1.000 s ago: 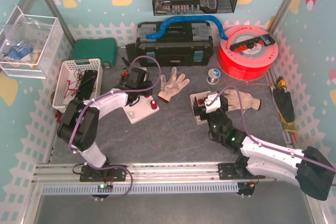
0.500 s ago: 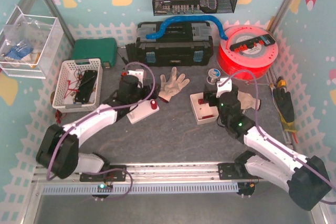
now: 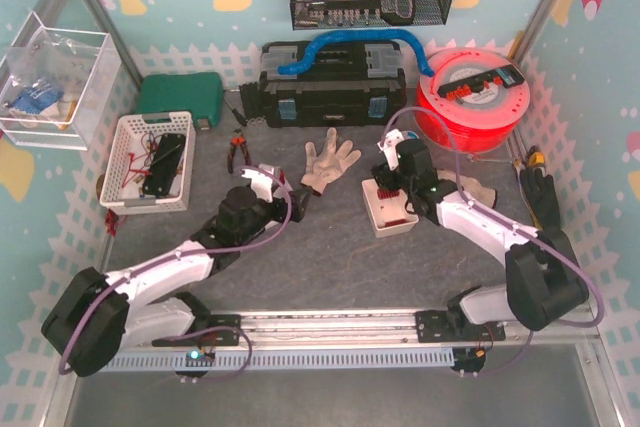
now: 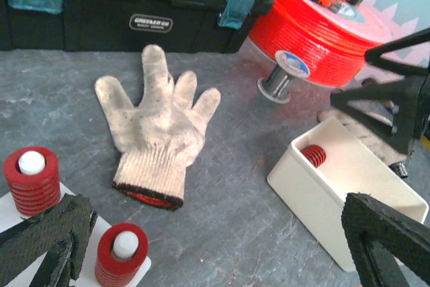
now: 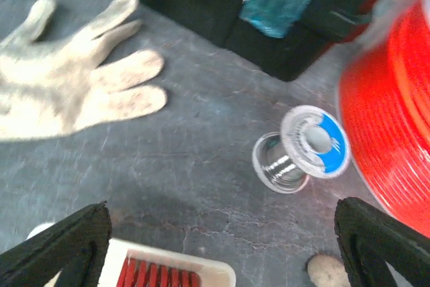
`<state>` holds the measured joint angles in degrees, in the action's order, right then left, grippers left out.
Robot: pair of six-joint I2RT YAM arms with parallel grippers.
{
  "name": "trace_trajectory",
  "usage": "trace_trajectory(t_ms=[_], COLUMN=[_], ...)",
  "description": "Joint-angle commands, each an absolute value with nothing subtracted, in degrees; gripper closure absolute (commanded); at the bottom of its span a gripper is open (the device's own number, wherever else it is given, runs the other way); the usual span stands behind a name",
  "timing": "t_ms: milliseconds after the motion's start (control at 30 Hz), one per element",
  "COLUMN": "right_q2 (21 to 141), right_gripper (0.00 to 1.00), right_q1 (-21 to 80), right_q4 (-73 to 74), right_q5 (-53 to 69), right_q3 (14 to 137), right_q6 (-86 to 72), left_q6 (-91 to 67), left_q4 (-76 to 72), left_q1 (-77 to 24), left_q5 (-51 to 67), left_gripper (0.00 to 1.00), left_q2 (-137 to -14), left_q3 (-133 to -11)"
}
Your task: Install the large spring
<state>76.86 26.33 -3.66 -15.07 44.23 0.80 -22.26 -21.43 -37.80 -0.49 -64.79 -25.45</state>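
Observation:
Two large red springs sit on white pegs of a white base plate at the lower left of the left wrist view. My left gripper hangs open just in front of them, holding nothing. A white tray to the right holds more red springs. My right gripper stands open and empty over the tray's far edge. In the top view the left arm hides most of the base plate.
A worn work glove lies between the arms; a second one lies right of the tray. A solder spool, a red filament reel and a black toolbox stand behind. A white basket is at left.
My left gripper opened and drew back toward the near edge, rising. My right gripper swung from the tray's near side toward the back, over the tray's far edge.

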Motion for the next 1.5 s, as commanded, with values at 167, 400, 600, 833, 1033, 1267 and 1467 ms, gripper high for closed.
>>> trace_trajectory(t_ms=[167, 400, 600, 833, 1033, 1267, 1467], right_q2=[75.4, 79.0, 79.4, 82.3, 85.3, 88.8, 92.5], right_gripper=[0.22, 0.33, 0.38, 0.48, 0.51, 0.51, 0.51], right_q1=[25.4, 25.2, 23.2, 23.1, 23.1, 23.2, 23.3], right_q4=[4.4, 10.6, 12.3, 12.0, 10.8, 10.0, 10.3], right_q5=[1.8, 4.1, 3.5, 0.2, -2.7, -2.5, -2.8], right_q3=[44.5, 46.2, 46.4, 46.2, 46.1, 46.8, 48.0], right_q6=[30.1, 36.9, 40.8, 43.8, 45.1, 46.3, 46.5], left_q6=[-20.2, -19.7, -19.7, -19.9, -19.8, -19.9, -19.8], left_q4=[-30.8, -35.5, -35.1, -35.1, -34.3, -33.9, -33.7], left_q1=[-38.0, -38.0, -38.0, -38.0, -38.0, -38.0, -38.0], left_q5=[-9.1, -5.3, -9.2, -9.4, -9.3, -9.7, -10.0], left_gripper=[0.01, 0.01, 0.01, 0.01, 0.01, 0.01, 0.01], left_q2=[-61.4, -56.9, -54.4, -54.4, -55.0, -55.0, -54.8], left_q3=[-21.2, -17.3, -16.4, -16.4, -17.0, -17.1, -17.1])
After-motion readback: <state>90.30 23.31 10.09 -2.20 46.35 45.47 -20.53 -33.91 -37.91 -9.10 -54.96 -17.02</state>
